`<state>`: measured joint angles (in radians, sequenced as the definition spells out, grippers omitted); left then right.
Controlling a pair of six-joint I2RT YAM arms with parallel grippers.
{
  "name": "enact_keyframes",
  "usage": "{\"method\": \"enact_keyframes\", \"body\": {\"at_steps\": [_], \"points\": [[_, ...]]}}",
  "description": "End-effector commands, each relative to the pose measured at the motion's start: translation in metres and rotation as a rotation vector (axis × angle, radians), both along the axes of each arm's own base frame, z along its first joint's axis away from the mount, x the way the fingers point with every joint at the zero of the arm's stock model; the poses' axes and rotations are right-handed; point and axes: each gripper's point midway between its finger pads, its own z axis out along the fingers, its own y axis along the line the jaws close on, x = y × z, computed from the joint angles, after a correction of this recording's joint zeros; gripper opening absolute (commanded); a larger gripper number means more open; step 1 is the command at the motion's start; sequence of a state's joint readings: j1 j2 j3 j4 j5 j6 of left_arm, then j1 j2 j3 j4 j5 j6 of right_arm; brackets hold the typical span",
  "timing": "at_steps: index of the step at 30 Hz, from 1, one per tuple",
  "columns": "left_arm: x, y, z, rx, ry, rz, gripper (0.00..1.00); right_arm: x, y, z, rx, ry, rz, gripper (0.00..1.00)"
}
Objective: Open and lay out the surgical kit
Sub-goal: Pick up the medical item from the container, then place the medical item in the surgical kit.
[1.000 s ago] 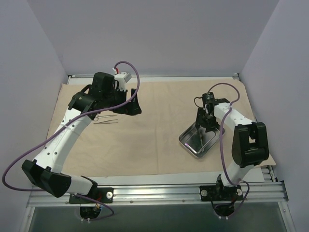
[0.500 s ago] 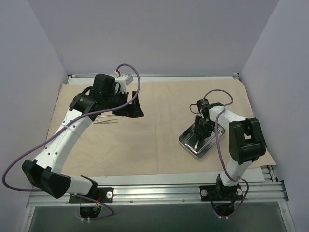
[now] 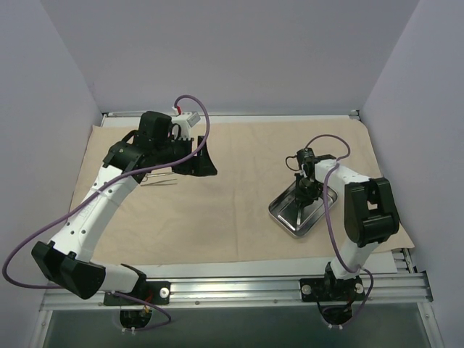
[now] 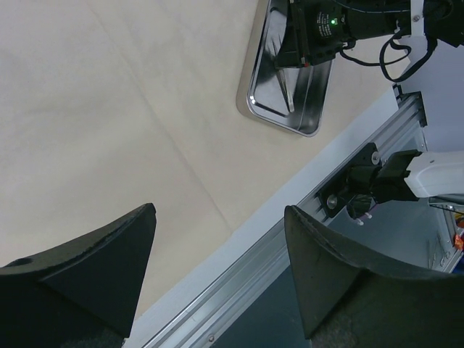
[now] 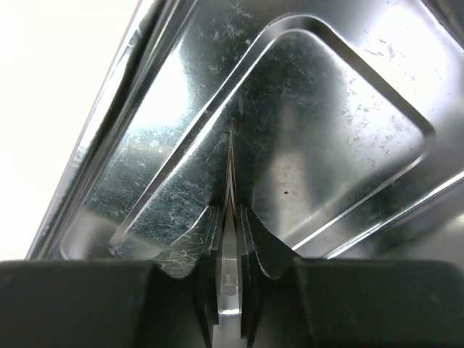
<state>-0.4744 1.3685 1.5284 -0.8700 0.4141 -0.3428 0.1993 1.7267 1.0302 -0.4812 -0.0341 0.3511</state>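
Top external: cloth (image 3: pixel 239 203) lies flat over nearly all the tabletop (image 3: pixel 239 267). Only a thin white strip shows btwn its near edge and the front rail (image 3: pixel 239 284). Cloth's far edge runs along the back of the tabletop; its near-R corner reaches the R side. Walls close in on L, R and back. Most free room is the bare cloth in the ctr, btwn L arm and R arm, plus the near-L part. Tray (image 3: pixel 284 217) sits on the cloth at R, turned diagonal, clear of the cloth's edges. Loose tools (image 3: pixel 161 181), thin metal, lie on the far-L cloth, partly under the L arm.

L claw (image 4: pixel 219 214): fingers spread wide, nothing btwn them, touching nothing. It hangs well above the table, beside the loose tools only as seen from above. L wrist view shows cloth, tabletop edge and rail thru the gap, w/ the tray (image 4: pixel 286 109) beyond.

R claw (image 5: pixel 230 217): down in the tray (image 5: pixel 348 123), fingers pinched tight on a thin metal tool (image 5: pixel 230 246). The tool's tip looks to meet the tray floor. Can't tell what kind of tool.
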Motion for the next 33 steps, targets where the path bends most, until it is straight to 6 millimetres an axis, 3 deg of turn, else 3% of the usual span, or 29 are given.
{"method": "enact_keyframes", "body": {"at_steps": [1,5,11,13,15,19,26,29,33], "points": [[0.001,-0.013,0.016,-0.069,-0.032,-0.043,0.8,-0.004,0.005,0.005,0.019,0.012,0.002,0.0],[0.004,-0.027,0.017,-0.098,-0.037,-0.056,0.79,0.019,0.009,0.042,0.064,-0.089,-0.006,0.0],[0.011,-0.065,0.015,-0.093,-0.034,-0.089,0.8,0.056,0.032,0.131,0.199,-0.305,0.007,0.0],[0.021,-0.079,0.018,-0.067,-0.064,-0.076,0.8,0.065,0.045,0.162,0.276,-0.379,0.016,0.0],[0.019,-0.1,0.015,-0.038,-0.074,-0.098,0.8,0.075,0.06,0.19,0.372,-0.46,0.006,0.0],[0.031,-0.119,0.032,-0.001,-0.152,-0.021,0.81,0.091,0.091,0.234,0.53,-0.568,0.008,0.0],[0.046,-0.137,0.033,0.054,-0.191,0.019,0.76,0.081,0.127,0.26,0.659,-0.596,0.018,0.0],[0.046,-0.147,0.02,0.098,-0.196,-0.018,0.69,0.077,0.135,0.263,0.692,-0.592,0.02,0.0],[0.049,-0.15,0.001,0.152,-0.172,-0.027,0.69,0.073,0.143,0.275,0.736,-0.6,0.03,0.0]]}}
